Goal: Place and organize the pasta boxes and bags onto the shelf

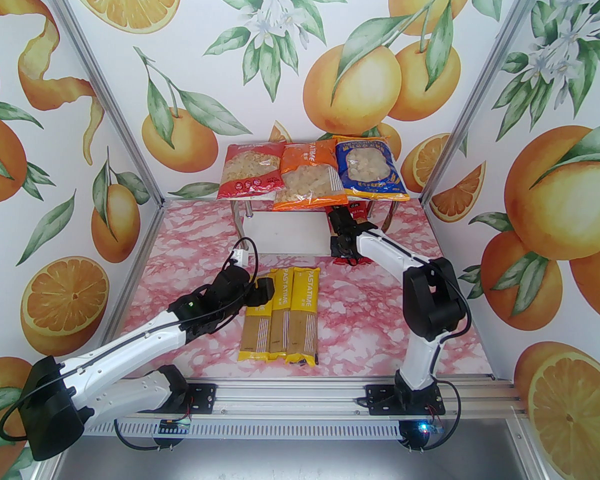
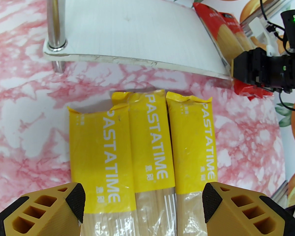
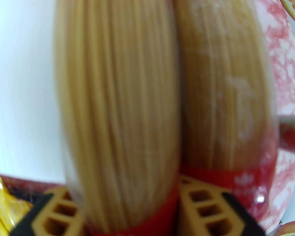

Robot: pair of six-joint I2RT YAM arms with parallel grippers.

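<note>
Nearest me, my left gripper (image 2: 142, 203) hangs with fingers apart over three yellow spaghetti packs (image 1: 280, 318), which lie side by side on the table (image 1: 370, 308). Beyond, my right gripper (image 3: 130, 205) is clamped on one red spaghetti pack (image 3: 118, 82), with a second red pack (image 3: 223, 82) touching it, at the right end of the shelf (image 1: 285, 233), on its lower board. Farthest, the red bag (image 1: 252, 170), orange bag (image 1: 307, 175) and blue bag (image 1: 370, 168) lie along the top board.
</note>
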